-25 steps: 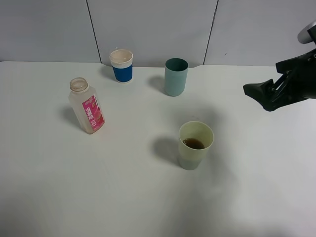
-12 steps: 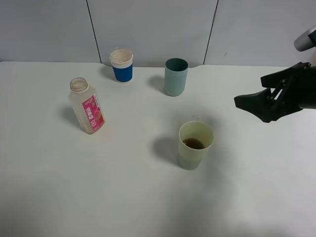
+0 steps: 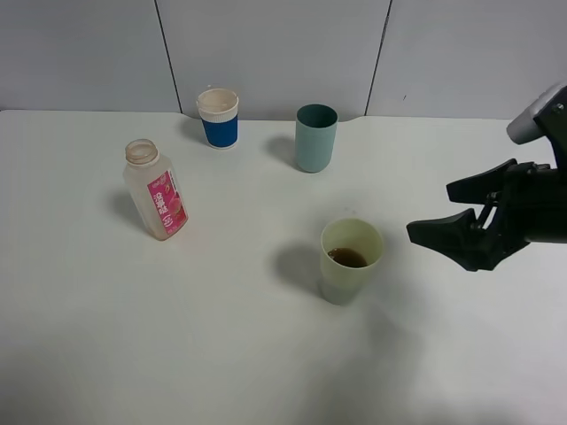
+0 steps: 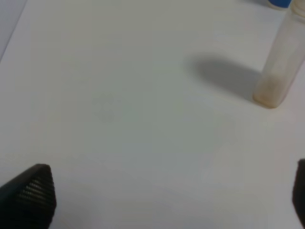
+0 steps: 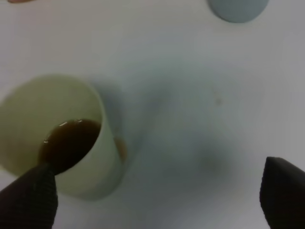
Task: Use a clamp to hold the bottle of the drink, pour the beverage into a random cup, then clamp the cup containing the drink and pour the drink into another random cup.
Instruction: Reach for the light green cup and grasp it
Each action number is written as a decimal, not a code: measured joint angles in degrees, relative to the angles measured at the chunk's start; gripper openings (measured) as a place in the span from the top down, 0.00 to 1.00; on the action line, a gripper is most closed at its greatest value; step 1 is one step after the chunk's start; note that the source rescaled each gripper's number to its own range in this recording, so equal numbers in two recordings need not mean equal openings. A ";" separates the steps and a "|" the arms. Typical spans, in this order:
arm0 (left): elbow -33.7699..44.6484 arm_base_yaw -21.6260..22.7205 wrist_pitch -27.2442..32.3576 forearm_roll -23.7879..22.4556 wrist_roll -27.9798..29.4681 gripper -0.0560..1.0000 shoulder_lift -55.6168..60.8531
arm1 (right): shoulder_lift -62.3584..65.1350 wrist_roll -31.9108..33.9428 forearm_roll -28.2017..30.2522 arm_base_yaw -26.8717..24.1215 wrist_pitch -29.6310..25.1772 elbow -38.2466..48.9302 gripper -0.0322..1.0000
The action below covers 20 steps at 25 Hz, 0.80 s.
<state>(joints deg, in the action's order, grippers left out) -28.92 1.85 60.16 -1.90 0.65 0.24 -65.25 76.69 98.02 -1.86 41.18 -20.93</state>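
The pale yellow-green cup (image 3: 351,261) stands mid-table with the dark brown beverage (image 3: 347,258) in its bottom. My right gripper (image 3: 431,211), black-fingered, hovers open just right of it, touching nothing. In the right wrist view the cup (image 5: 57,138) and the beverage (image 5: 69,143) sit by one fingertip of the right gripper (image 5: 157,195), and the teal cup (image 5: 237,8) lies beyond. The teal cup (image 3: 316,137) stands behind. The uncapped bottle (image 3: 157,190) with its pink label stands upright at the left. In its wrist view, my left gripper (image 4: 164,200) is open over bare table, the bottle (image 4: 283,62) ahead.
A blue-banded white paper cup (image 3: 218,117) stands at the back, left of the teal cup; its base (image 4: 279,4) also shows in the left wrist view. A grey panelled wall (image 3: 275,53) rises behind the white table (image 3: 177,336).
My right gripper has moved left and down, from the right edge toward the yellow-green cup. The cups and the bottle have not moved.
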 joint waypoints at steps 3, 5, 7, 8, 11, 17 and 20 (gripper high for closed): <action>0.00 0.00 0.00 0.00 0.00 0.00 0.00 | 0.00 -0.41 0.00 1.67 0.27 0.00 0.45; 0.00 0.00 0.00 0.00 0.00 0.00 0.00 | 0.00 -0.77 0.00 3.08 0.20 0.00 0.45; 0.00 0.00 0.00 0.00 0.00 0.00 0.00 | 0.00 -1.14 0.00 4.46 -0.60 0.12 0.45; 0.00 0.00 0.00 0.00 0.00 0.00 0.00 | 0.00 -1.75 0.00 5.19 -1.41 0.43 0.45; 0.00 0.00 0.00 0.00 0.00 0.00 0.00 | -0.31 -4.37 -0.05 6.75 -5.19 2.45 0.45; 0.00 0.00 0.00 0.00 0.00 0.00 0.00 | -4.66 -8.18 0.02 10.07 -7.99 4.10 0.45; 0.00 0.00 0.00 0.00 0.00 0.00 0.00 | -9.22 -8.74 0.02 10.82 -7.95 4.05 0.45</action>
<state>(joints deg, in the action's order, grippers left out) -28.92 1.85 60.16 -1.90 0.65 0.24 -74.47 67.95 98.04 8.96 33.23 -16.88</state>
